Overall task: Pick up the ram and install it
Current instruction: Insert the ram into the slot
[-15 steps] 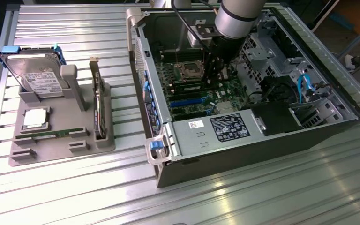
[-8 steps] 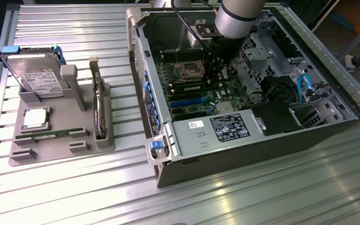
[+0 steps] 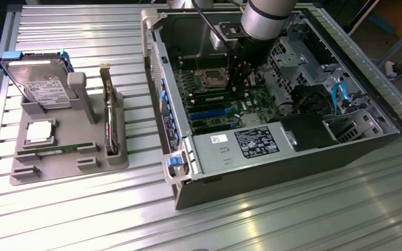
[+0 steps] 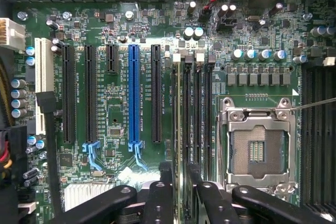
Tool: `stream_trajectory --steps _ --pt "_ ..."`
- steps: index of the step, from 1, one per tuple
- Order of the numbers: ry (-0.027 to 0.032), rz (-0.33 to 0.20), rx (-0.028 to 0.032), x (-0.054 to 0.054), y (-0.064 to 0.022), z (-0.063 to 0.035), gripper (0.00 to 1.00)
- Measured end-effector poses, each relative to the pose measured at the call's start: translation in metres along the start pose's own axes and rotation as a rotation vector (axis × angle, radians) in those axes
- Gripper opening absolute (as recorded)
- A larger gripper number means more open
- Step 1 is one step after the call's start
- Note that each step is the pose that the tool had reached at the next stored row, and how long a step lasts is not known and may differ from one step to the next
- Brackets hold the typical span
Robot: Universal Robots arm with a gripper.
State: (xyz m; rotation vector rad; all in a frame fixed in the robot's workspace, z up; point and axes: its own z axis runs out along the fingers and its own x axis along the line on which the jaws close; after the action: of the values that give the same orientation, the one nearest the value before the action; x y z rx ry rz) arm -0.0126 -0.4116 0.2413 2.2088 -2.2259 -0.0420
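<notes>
A ridged metal table (image 3: 271,219) carries a grey tray (image 3: 54,172) and an open computer case (image 3: 257,183). On the tray, a hard drive (image 3: 44,86) stands tilted at the far end, a square silver chip (image 3: 40,130) lies flat, and a dark card (image 3: 110,120) stands on edge along the side nearer the case. Inside the case lie a green motherboard (image 4: 115,103) with an empty processor socket (image 4: 257,150), a blue slot (image 4: 134,93) between black ones, a labelled power supply (image 3: 255,142) and blue cables (image 3: 337,97).
</notes>
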Motion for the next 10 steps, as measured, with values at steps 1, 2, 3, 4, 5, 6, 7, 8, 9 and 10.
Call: stream_trajectory --steps 1,2,3,4,5,6,7,8,9,10 --pt "0.0000 0.000 0.0000 0.000 0.0001 -0.0020 0.25" --pt "0.0001 0.000 0.0000 0.000 0.0001 -0.0041 0.25" --pt "0.0000 0.000 0.0000 0.000 0.0001 -0.0065 0.25" --pt "-0.0001 0.000 0.0000 0.000 0.0002 -0.0089 0.25" --pt "0.0000 0.000 -0.0001 0.000 0.0003 -0.0114 0.25" --pt "0.0001 0.000 -0.0001 0.000 0.0003 -0.0144 0.25" --pt "-0.0001 0.000 0.0000 0.000 0.0004 -0.0184 0.25" --pt "0.0000 0.000 0.0000 0.000 0.0005 -0.0206 0.25" --pt "0.0001 0.000 0.0000 0.000 0.0005 -0.0228 0.25" --pt "0.0000 0.000 0.0000 0.000 0.0006 -0.0251 0.25"
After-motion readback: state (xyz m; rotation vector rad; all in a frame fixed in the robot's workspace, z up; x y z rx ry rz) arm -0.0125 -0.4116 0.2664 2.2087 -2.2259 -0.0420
